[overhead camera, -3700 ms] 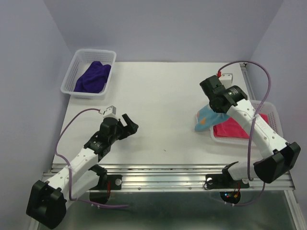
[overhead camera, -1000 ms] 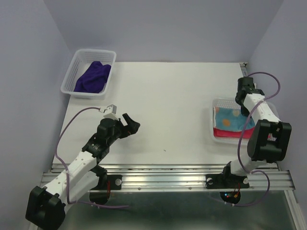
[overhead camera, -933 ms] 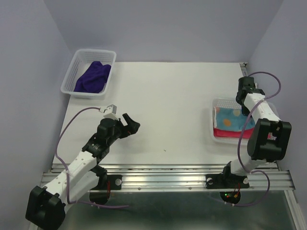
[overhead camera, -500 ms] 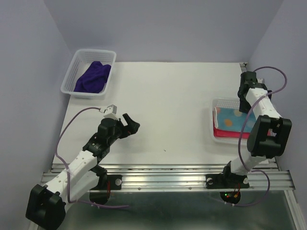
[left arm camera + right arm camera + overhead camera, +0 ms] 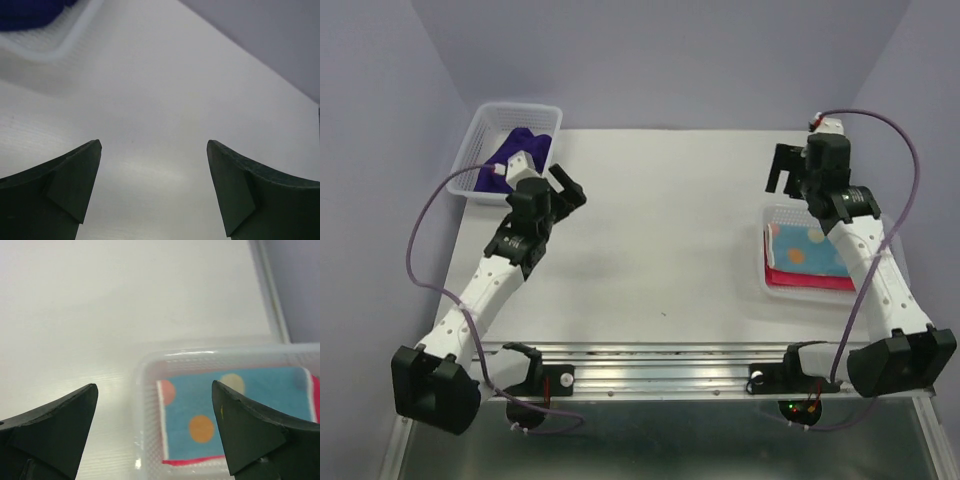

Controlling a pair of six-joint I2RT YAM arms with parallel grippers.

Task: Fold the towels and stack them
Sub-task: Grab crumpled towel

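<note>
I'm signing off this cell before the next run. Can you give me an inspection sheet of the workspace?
Surface: white table, a small dark mark at the front middle.
Job's things: light blue dotted towel lies flat on the pink-red towel in the right basket; dark purple towel lies bunched in the left basket; no orange towel seen.
Clutter: nothing seen.
Grippers: left gripper open, empty, beside the left basket; right gripper open, empty, by the right basket's far edge.
Cables: left purple cable and right purple cable loop free.
Surroundings: plain lilac walls; metal rail at the near edge.
</note>
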